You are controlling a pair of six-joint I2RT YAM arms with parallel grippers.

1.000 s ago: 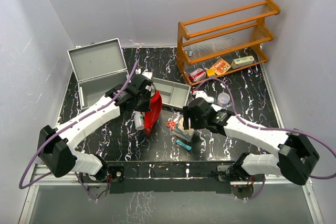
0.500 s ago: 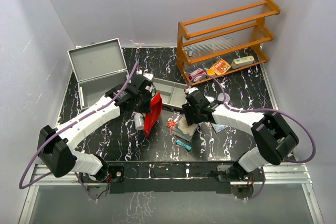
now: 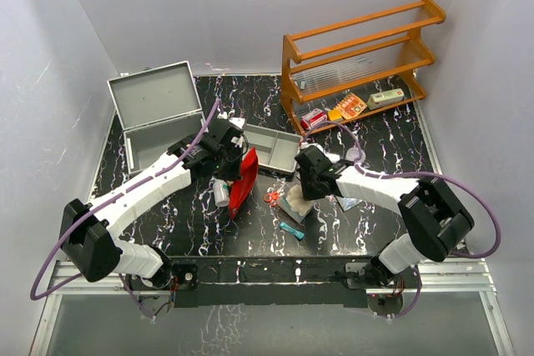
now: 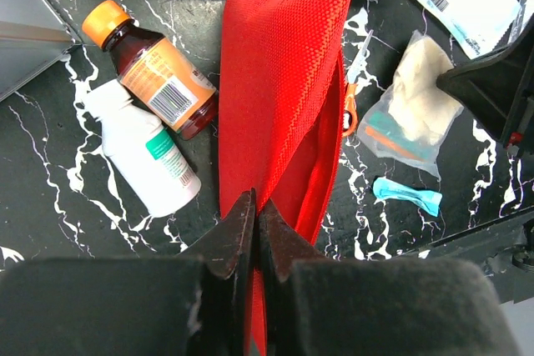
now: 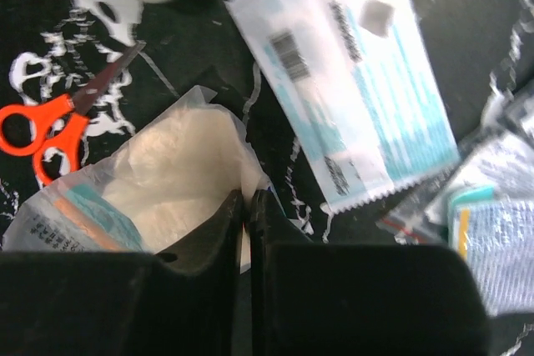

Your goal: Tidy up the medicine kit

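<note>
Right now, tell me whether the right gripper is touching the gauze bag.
Touching. The right wrist view shows the right gripper shut on the gauze bag, its plastic edge pinched between the jaws.

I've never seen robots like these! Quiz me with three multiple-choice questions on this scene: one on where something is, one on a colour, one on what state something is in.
1. Where does the silver metal case stand?
A. at the far left corner of the table
B. on the wooden shelf
C. between the arm bases

2. What colour are the handles of the scissors?
A. blue
B. orange
C. green

3. The left gripper is:
A. wide open
B. closed on a bottle
C. closed on the red pouch

Answers: 1 A, the overhead view shows it far left, lid up. 2 B, the right wrist view shows orange loops. 3 C, its fingers pinch the red fabric.
</note>
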